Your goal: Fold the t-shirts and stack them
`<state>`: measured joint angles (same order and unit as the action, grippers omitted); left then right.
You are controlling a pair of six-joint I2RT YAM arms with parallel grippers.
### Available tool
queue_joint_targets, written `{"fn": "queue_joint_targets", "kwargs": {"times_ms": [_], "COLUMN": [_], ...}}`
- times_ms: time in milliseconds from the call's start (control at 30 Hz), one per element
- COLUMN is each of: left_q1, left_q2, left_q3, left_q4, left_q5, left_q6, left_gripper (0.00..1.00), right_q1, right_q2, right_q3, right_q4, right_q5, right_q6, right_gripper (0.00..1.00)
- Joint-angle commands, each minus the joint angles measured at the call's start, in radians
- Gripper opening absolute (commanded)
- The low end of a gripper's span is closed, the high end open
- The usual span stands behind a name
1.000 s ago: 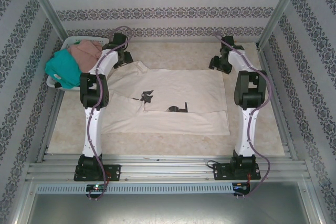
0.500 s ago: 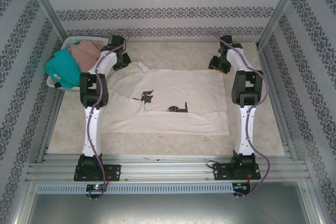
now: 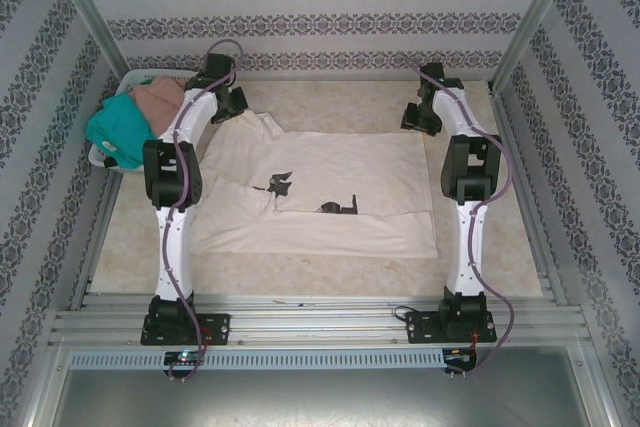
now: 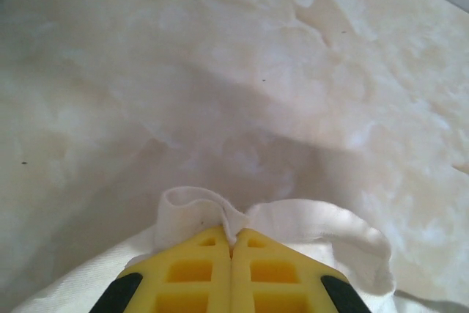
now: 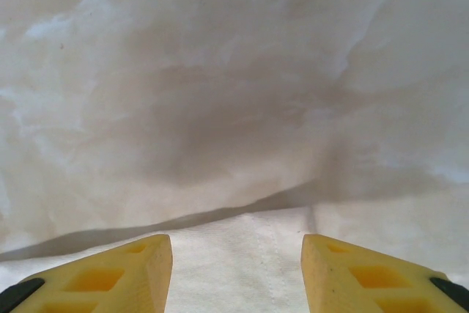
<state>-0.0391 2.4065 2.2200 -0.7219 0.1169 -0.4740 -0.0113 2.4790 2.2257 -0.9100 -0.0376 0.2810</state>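
The large cream t-shirt (image 3: 330,197) lies spread across the middle of the table, its near part folded over, with dark print marks on it. My left gripper (image 3: 228,105) is at the shirt's far left corner, shut on a pinch of cream cloth (image 4: 192,209) that bulges over the yellow fingers (image 4: 198,269). My right gripper (image 3: 418,117) hovers open at the far right corner, the cream hem (image 5: 242,254) lying between its fingertips (image 5: 139,262). The teal t-shirt (image 3: 118,132) and the dusty-pink t-shirt (image 3: 162,99) sit in the basket.
A white lattice basket (image 3: 103,157) stands at the far left of the table beside the left arm. Patterned walls and metal posts enclose the table. A metal rail (image 3: 320,322) runs along the near edge by the arm bases.
The left arm has risen a little, its gripper now shut on the shirt's far left corner. The right arm has barely shifted.
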Motion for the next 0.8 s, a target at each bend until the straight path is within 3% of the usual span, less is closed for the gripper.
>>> {"fn": "queue_joint_targets", "kwargs": {"times_ms": [0,433,633,767], "left_q1": [0.004,0.005,0.005,0.005], "left_q2": [-0.043,-0.059,-0.097,-0.143], "left_q3": [0.015,0.027,0.002,-0.042], "left_q4": [-0.047,-0.091,-0.083,-0.072], "left_q5": [0.006,-0.009,0.021,0.054], "left_q6": [0.048,0.084,0.081,0.083], "left_gripper": [0.05,0.05,0.04,0.03], "right_q1": [-0.008,-0.018,-0.021,-0.021], "right_q2": [0.021,0.112,0.106,0.067], "right_q3": [0.046,0.129,0.141,0.147], "right_q4": [-0.038,-0.143,-0.14,-0.122], "right_q5": [0.051,0.054,0.041,0.029], "right_q6": [-0.028,-0.033,-0.033,-0.041], "right_gripper": [0.52,0.51,0.36,0.19]}}
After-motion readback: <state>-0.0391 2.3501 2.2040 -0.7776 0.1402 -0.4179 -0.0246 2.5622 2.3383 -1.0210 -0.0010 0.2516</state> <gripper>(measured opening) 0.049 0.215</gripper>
